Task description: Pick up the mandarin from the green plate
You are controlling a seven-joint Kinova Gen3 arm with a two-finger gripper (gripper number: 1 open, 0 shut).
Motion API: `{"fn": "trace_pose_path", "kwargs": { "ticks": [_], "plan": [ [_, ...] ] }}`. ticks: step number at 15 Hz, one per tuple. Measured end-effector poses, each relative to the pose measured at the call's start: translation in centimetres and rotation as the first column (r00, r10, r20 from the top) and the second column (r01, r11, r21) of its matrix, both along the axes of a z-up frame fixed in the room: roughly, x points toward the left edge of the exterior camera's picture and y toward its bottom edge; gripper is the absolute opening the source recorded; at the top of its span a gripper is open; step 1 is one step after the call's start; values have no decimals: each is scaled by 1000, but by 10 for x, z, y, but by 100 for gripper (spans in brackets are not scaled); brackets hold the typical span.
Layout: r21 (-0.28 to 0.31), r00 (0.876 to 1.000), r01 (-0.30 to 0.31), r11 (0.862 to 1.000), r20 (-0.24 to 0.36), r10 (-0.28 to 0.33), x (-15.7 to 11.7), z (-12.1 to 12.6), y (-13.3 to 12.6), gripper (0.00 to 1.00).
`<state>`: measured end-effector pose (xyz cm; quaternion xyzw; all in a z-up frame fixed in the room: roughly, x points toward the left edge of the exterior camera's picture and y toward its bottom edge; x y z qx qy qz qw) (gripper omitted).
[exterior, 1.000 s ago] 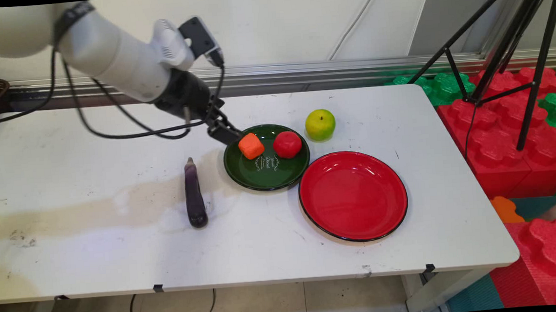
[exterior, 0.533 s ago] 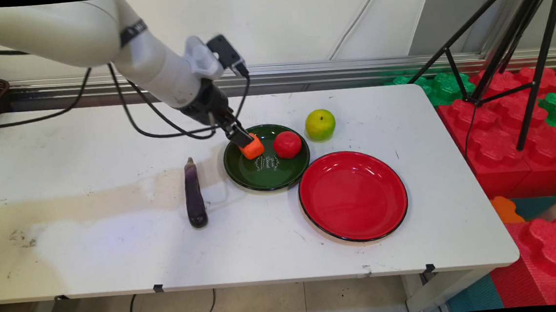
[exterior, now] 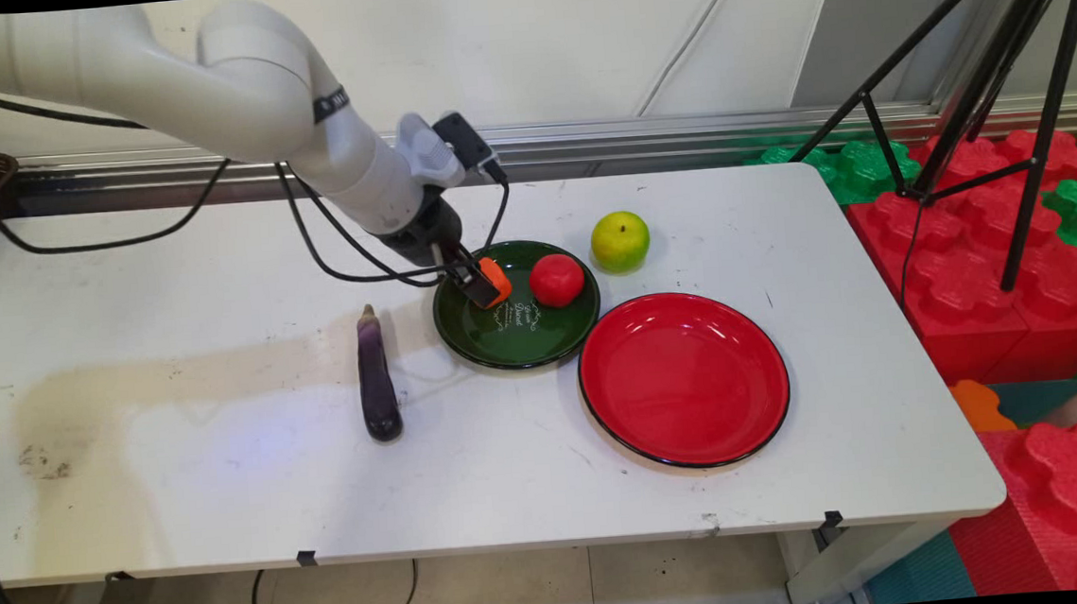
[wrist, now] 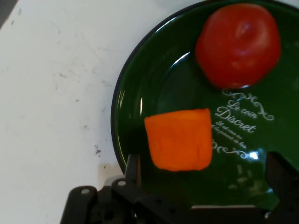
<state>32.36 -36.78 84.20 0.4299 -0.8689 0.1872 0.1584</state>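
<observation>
The end effector (exterior: 484, 287) sits low over the left part of a dark green plate (exterior: 522, 341), just left of centre in the main view, with the white arm reaching down to it from the upper left. Its fingers are spread wide: in the hand view one finger (wrist: 132, 169) rises at the lower left and the other at the lower right edge, and an orange block (wrist: 179, 139) lies between them on the plate. The left finger is just beside the block's lower left corner; whether it touches cannot be told. The right finger stands well clear of the block. Nothing is gripped.

A red tomato (exterior: 557, 279) rests on the same plate (wrist: 154, 88), to the right of the block (exterior: 495, 279) in the main view and at the upper right in the hand view (wrist: 238, 44). White script is printed on the plate's floor.

On the white table (exterior: 183, 497), a green apple (exterior: 620, 240) stands just beyond the plate's upper right rim. A larger red plate (exterior: 684, 379) lies to the lower right, its rim close to the green one. A purple eggplant (exterior: 377, 378) lies lengthwise to the left of the green plate.
</observation>
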Motion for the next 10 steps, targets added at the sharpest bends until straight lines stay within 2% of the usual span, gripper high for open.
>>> {"fn": "trace_pose_path", "kwargs": {
  "ticks": [4, 10],
  "plan": [
    [16, 1000, -18, 1000, 6, 18, 0, -20, -14, 100],
    [26, 1000, -30, 999, 7, 30, 0, -37, -25, 100]
  ]
}}
